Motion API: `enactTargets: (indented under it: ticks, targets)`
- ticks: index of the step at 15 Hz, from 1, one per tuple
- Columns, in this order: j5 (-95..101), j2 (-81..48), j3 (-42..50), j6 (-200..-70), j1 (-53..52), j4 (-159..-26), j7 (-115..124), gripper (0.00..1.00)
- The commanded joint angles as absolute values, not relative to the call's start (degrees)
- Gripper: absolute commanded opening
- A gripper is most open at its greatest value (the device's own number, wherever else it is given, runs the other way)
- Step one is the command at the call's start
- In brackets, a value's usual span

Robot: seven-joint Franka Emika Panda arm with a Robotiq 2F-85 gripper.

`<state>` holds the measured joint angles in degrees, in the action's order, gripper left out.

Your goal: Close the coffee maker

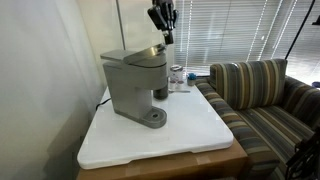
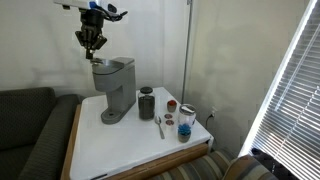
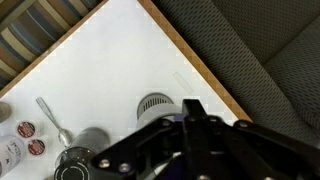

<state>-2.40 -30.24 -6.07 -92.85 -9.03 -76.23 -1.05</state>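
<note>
Bench (image 1: 190, 135): coffee maker (image 1: 133, 85) sits nr back corner, wall side. Lid looks nearly down; latch unclear. Gripper (image 2: 92, 46) hovers just above lid, closed. Next, prob.: you press straight down.

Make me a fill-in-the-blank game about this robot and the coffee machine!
The boxy gray coffee maker stands on a ____ table. The robot's black fingers hang ____ the coffee maker. The long metal spoon lies on the ____. The colourful sofa by the table has ____ fabric.
Missing words: white, above, table, striped.
</note>
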Motion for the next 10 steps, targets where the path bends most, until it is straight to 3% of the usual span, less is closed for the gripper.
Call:
enactTargets:
  ticks: [1,10]
  targets:
    - [-2.0,-31.0,-5.7,-93.2,-8.8,-74.6,-0.8,0.0]
    - [-2.5,-35.4,-5.3,-100.3,-8.6,-70.8,-0.1,0.0]
